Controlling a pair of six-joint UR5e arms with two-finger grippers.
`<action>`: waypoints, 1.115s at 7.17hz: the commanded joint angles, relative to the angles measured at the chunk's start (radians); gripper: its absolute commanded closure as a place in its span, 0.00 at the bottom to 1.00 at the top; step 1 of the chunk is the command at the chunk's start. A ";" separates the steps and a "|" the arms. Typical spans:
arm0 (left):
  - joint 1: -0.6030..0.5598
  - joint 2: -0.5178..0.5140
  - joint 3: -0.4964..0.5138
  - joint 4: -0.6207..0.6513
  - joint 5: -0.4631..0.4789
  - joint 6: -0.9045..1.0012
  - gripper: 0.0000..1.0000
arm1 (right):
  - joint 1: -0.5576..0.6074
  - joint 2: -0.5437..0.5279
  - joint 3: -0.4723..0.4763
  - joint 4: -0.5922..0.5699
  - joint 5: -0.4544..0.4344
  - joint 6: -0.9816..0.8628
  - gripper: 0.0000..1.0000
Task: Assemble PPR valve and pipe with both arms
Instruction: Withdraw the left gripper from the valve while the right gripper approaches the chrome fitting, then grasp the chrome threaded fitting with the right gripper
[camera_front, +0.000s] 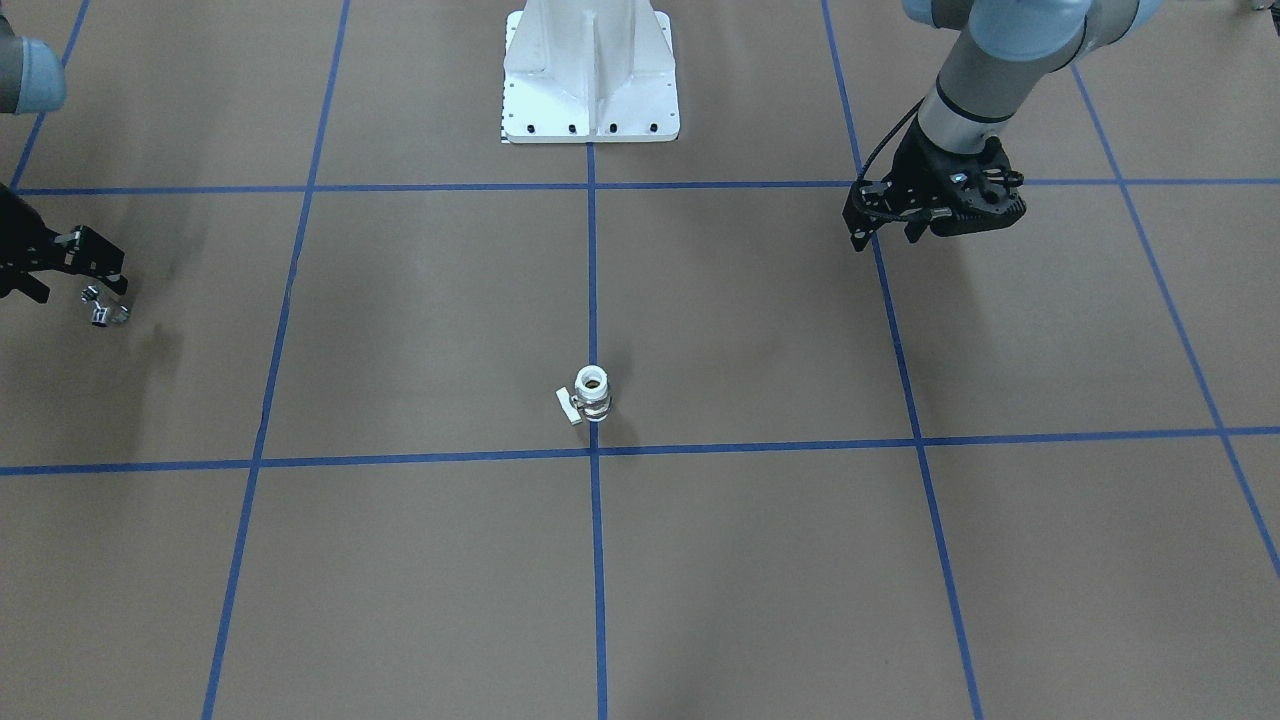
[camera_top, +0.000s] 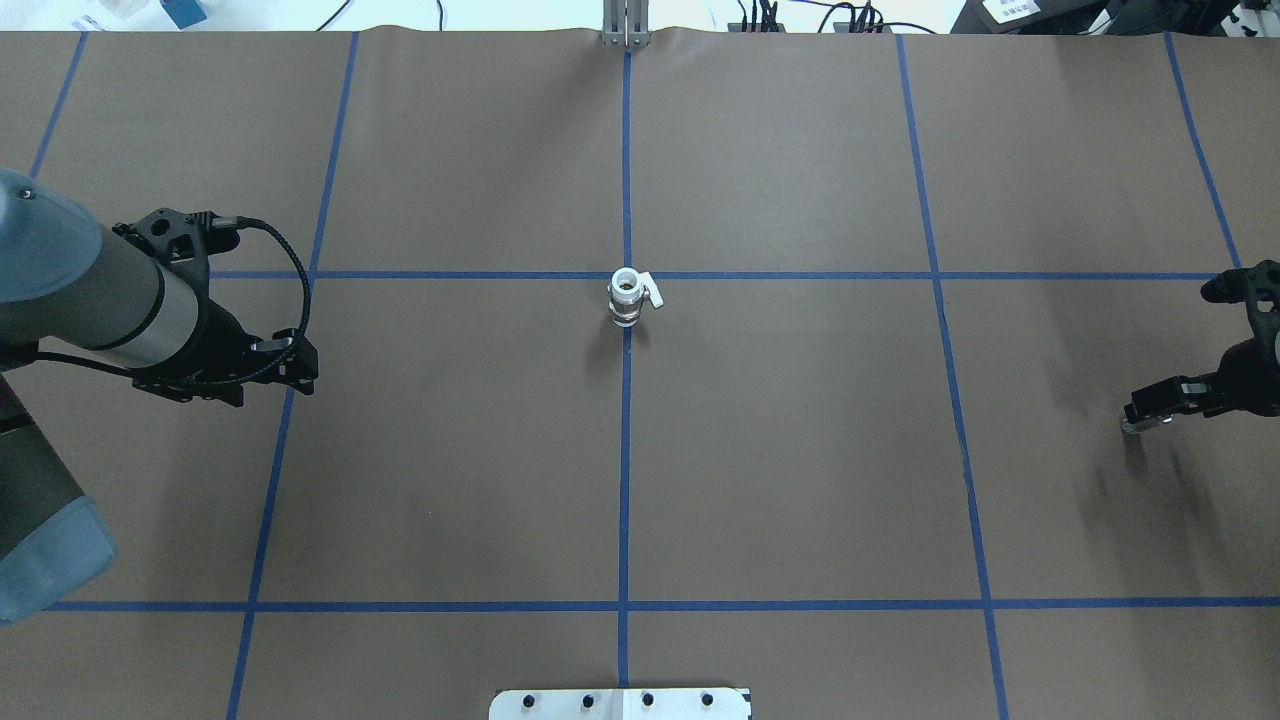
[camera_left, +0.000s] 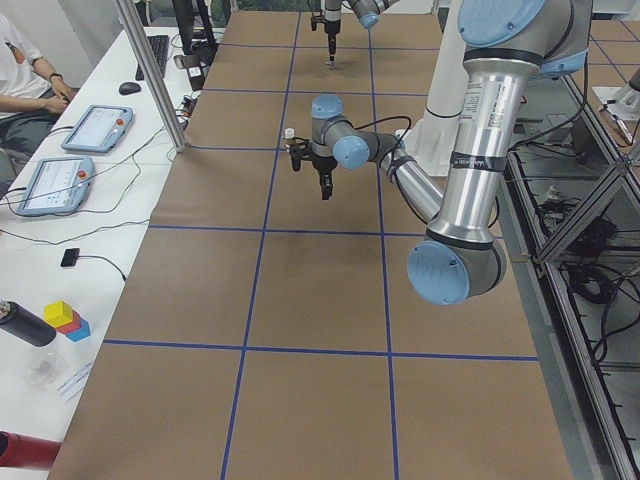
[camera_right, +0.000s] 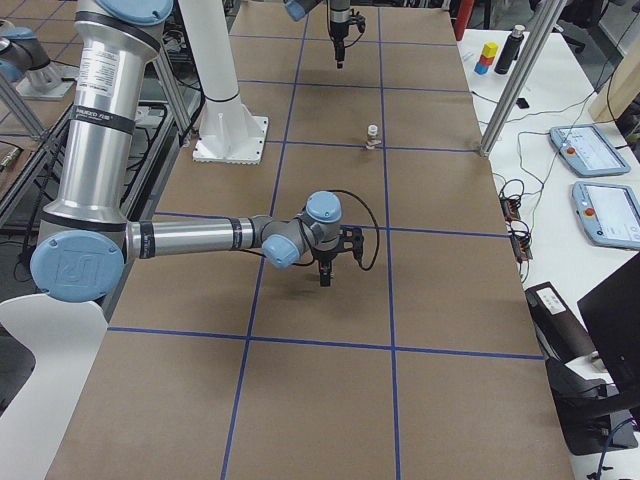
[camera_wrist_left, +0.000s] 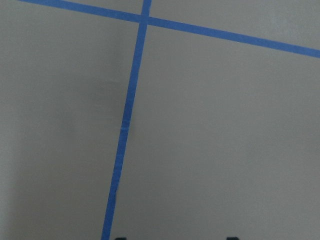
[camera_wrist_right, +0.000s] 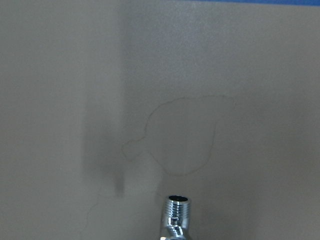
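The brown surface (camera_top: 800, 450) is crossed by a grid of blue tape lines (camera_top: 940, 300). The robot's white pedestal base (camera_front: 590, 70) is bolted at the middle of the surface's robot-side edge.

The left arm (camera_top: 80, 290) reaches in from its own side and holds its claw (camera_front: 885, 238) above the surface, close to a tape crossing. In the left wrist view the two fingertips (camera_wrist_left: 230, 238) sit far apart at the bottom edge with only bare surface and tape between them, so this claw is released and holds nothing.

The right arm (camera_right: 190, 237) stretches out low over the surface on the opposite side, well apart from the left. Its claw (camera_front: 103, 293) is open over the pipe (camera_front: 105, 308), which rests on the surface at the fingertips. In the right wrist view the pipe's chrome threaded end (camera_wrist_right: 176, 210) pokes up at the bottom centre, with its round opening facing forward.

The PPR valve (camera_top: 627, 297) stands upright on one white end on the central tape line. It sits just on the robot's side of a tape crossing, roughly midway between the two claws and touched by neither. Its upper white socket is open to the top, and its little pale handle (camera_top: 650, 296) sticks out toward the robot's right.
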 joint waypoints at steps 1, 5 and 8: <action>-0.001 -0.003 0.003 0.000 0.001 0.000 0.27 | -0.012 0.008 -0.011 0.000 -0.005 0.002 0.14; 0.001 -0.009 0.008 0.002 0.001 -0.001 0.27 | -0.012 0.015 -0.017 0.000 -0.003 0.002 0.44; 0.001 -0.012 0.008 0.002 0.001 -0.001 0.27 | -0.011 0.013 -0.019 0.000 -0.003 0.002 0.55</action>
